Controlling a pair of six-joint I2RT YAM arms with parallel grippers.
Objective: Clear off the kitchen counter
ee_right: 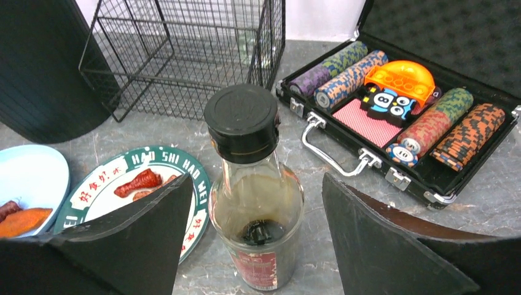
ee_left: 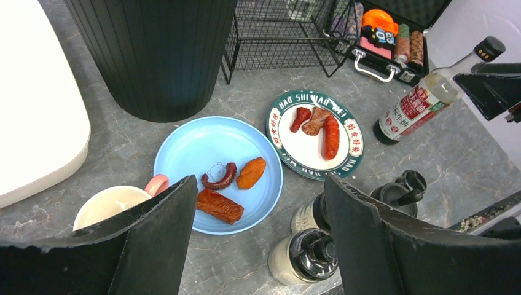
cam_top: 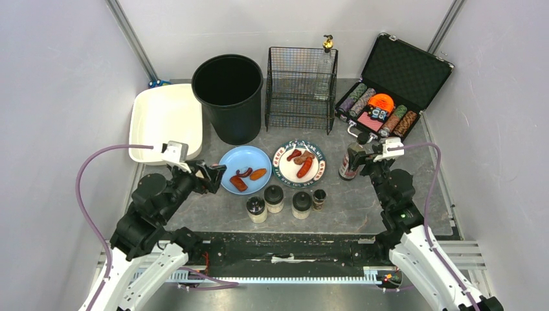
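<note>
While right gripper [ee_right: 255, 184] straddles bottle [ee_right: 242, 123], gaps both sides; green-rimmed plate [ee_right: 193, 178] near.

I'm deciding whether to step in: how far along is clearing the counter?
Done: nothing visibly; the white tub looks empty and the wire basket holds a clear bottle. In hand: the right fingers straddle the sauce bottle, open, not gripping; the left fingers hang open near the blue plate. Left: that plate, the green-rimmed plate, four spice jars, the bottle and the open chip case, all on the kitchen counter.
</note>
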